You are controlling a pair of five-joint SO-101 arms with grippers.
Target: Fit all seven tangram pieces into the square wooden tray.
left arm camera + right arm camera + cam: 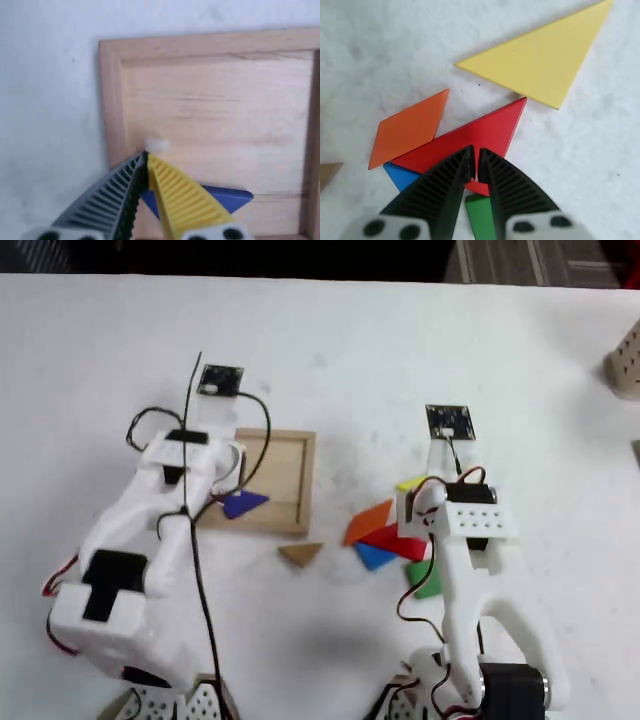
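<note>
The square wooden tray (290, 455) (111, 100) lies left of centre. My left gripper (145, 156) (215, 495) hangs over its near-left inner corner, fingers shut. A blue piece (225, 197) (243, 504) lies flat under those fingers, on the tray's floor. To the right lie the yellow triangle (540, 60) (409, 483), orange parallelogram (407, 127) (367, 521), red triangle (485, 132) (392, 540), blue triangle (400, 175) (374, 556) and green piece (479, 215) (428, 580). My right gripper (475, 157) is shut just above the red triangle. A tan triangle (300, 553) (327, 172) rests between tray and cluster.
Two small black boards (220, 379) (449, 421) with cables sit on the arms. A pale perforated object (625, 365) stands at the far right edge. Bare table stretches along the back.
</note>
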